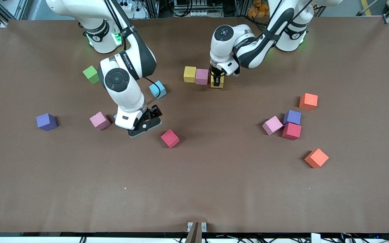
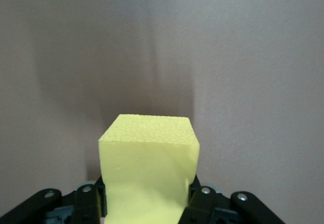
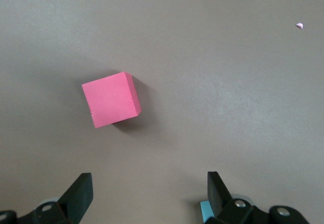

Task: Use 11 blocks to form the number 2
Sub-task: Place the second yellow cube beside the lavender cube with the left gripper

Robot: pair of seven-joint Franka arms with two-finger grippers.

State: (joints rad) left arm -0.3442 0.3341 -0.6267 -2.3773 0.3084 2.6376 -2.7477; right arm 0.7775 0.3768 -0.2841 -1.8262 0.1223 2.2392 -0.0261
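Note:
My left gripper [image 1: 216, 80] is shut on a yellow block [image 1: 217, 83] [image 2: 149, 168], low at the table and close beside a pink block [image 1: 201, 76]. That pink block touches another yellow block [image 1: 189, 74], so the three make a short row. Whether the held block rests on the table I cannot tell. My right gripper [image 1: 146, 125] [image 3: 147, 193] hangs open and empty over bare table beside a red block [image 1: 170, 138] [image 3: 111, 99]. A light blue block [image 1: 157, 89] lies past the right arm. A sliver of another light blue block [image 3: 204, 211] shows by one finger.
Toward the right arm's end lie a pink block [image 1: 100, 120], a purple block [image 1: 46, 122] and a green cube [image 1: 91, 74]. Toward the left arm's end sit an orange block [image 1: 308, 101], a purple [image 1: 292, 117], pink [image 1: 272, 125] and red [image 1: 291, 131] cluster, and another orange block [image 1: 316, 158].

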